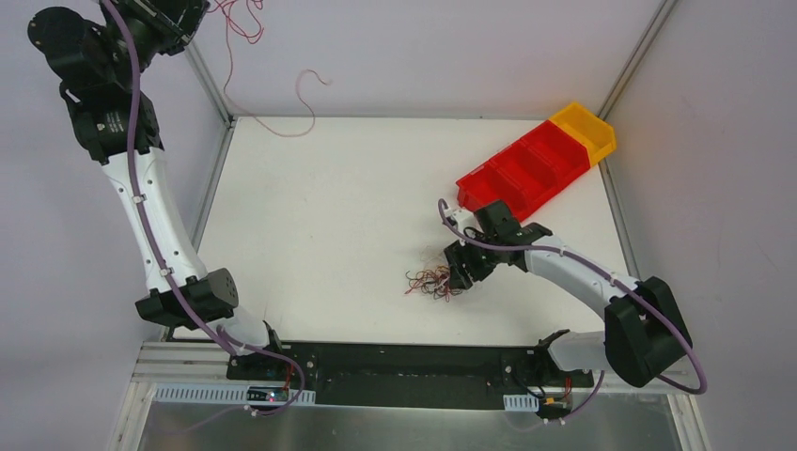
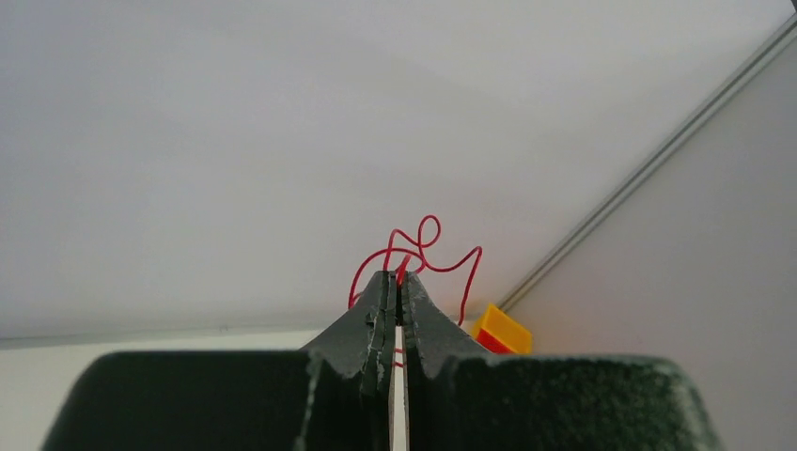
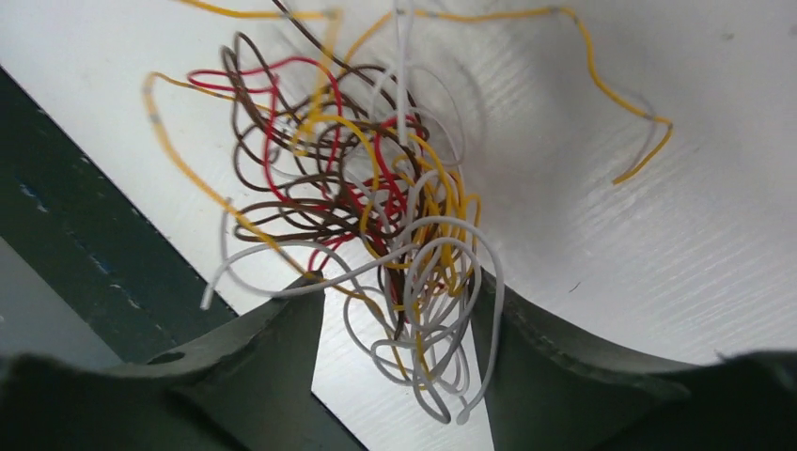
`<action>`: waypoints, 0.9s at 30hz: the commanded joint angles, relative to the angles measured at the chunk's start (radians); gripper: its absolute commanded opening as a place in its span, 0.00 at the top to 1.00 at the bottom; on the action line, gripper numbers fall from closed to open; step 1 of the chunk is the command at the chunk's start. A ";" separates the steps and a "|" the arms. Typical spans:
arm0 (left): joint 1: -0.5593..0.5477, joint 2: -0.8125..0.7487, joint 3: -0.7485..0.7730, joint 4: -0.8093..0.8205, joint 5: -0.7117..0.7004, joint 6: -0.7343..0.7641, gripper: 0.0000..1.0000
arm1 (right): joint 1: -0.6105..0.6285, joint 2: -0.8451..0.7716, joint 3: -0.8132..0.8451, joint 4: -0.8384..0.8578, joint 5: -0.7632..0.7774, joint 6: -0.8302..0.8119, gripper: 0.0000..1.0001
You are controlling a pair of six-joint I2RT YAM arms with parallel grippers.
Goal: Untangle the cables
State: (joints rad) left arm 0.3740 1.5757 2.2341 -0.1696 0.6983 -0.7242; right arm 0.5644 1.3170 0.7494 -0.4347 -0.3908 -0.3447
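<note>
red cable (image 2: 429, 218) pinched in the left tool (image 2: 396, 282); right tool (image 3: 399, 293) spread around the tangle (image 3: 376, 197), near red bins (image 1: 522, 174).

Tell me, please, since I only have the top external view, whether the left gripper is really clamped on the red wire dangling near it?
Observer: Yes. The left wrist view shows the left gripper shut, with the red wire pinched in it and looping out beyond.
Operator: Thank you. Is the right gripper closed on the tangle?
Observer: No. The right wrist view shows it open, its fingers on either side of the tangle's white and yellow loops.
</note>
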 commanded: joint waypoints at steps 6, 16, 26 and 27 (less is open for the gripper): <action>-0.001 0.005 -0.180 -0.007 0.168 0.053 1.00 | -0.004 0.007 0.166 -0.033 -0.042 0.013 0.29; -0.056 -0.020 -0.554 -0.420 0.064 0.633 0.12 | -0.006 0.029 0.212 -0.055 -0.017 0.030 0.10; -0.394 -0.091 -0.995 -0.564 0.220 0.909 0.08 | -0.003 0.093 0.140 -0.019 -0.103 0.004 0.17; -0.444 -0.081 -1.035 -0.531 0.246 0.871 0.09 | -0.004 0.110 0.142 -0.028 -0.118 -0.009 0.17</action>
State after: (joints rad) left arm 0.0563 1.5036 1.3319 -0.6956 0.7876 0.1253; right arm 0.5644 1.3781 0.9012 -0.4667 -0.4347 -0.3237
